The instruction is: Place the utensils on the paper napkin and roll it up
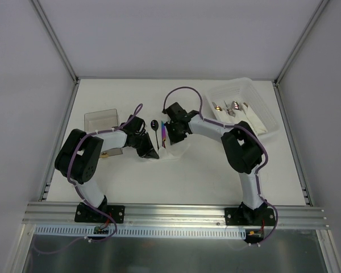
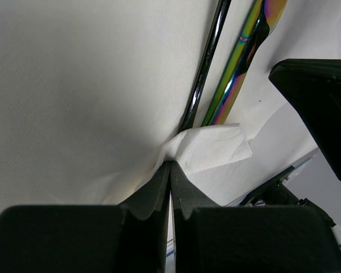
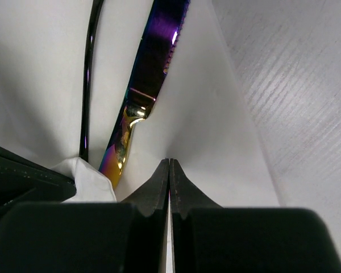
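At about ten o'clock on the surface [image 1: 204, 176] you had a clear plastic box [image 1: 100, 119], standing well apart from the work, with your left arm [image 1: 82, 156] bent just at its five o'clock. Your left fingers [image 1: 150, 151] were clenched on the paper napkin [image 1: 173, 152]. The left wrist view showed them pressed flat together, with a bunched corner of the white sheet pinched up between their tips. At their twelve o'clock lay the black spoon [image 1: 154, 126], its oval bowl pointing toward twelve o'clock and its thin dark handle running back onto the napkin. Just at the spoon's three o'clock, side by side with it and nearly parallel, lay the iridescent piece [image 1: 164, 133]. It was a blade with a toothed edge, and it too rested on the napkin. Whether the spoon's bowl sat on the sheet or on the bare surface could not be told. At the blade's three o'clock your right fingers [image 1: 171, 135] were clenched as well, tips shut on nothing, over the napkin that lay flat beside the cutlery. Both pairs of fingers sat near each other, with the two utensils between them. Your right arm [image 1: 247, 151] reached back toward five o'clock. At two o'clock on the surface sat a clear tray [image 1: 227, 85] holding silver and gold-toned cutlery [image 1: 233, 106] and some folded white sheets.
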